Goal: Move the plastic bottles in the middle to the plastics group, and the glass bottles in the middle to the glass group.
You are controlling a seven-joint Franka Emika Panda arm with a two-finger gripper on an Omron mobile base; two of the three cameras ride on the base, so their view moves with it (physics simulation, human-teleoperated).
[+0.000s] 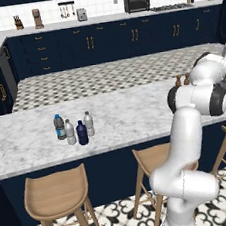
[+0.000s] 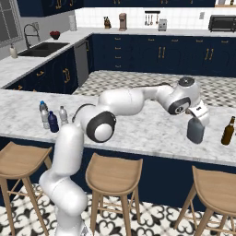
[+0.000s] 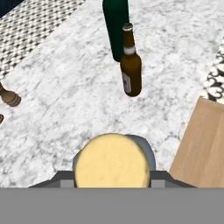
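Note:
My gripper [image 2: 199,115] is shut on the neck of the glass bottle [image 2: 195,131], a wide grey-green one whose tan cork top [image 3: 111,162] fills the lower hand view. It stands upright at the counter's right end, its base at or just above the marble. A brown bottle [image 2: 227,131] of the glass group stands close to its right, with a dark green bottle [image 3: 116,26] behind that brown bottle [image 3: 131,65]. Far left, the navy bottle [image 1: 82,133] and the clear pale-capped bottle [image 1: 88,123] stand beside the blue-capped bottle [image 1: 59,127] and a clear grey one [image 1: 70,132].
The marble counter [image 2: 138,124] runs the width of the base views, with wooden stools [image 2: 115,177] along its front edge. One stool seat [image 3: 199,148] lies just below the held bottle. Small brown wooden shakers [image 3: 9,98] stand at the counter's far side.

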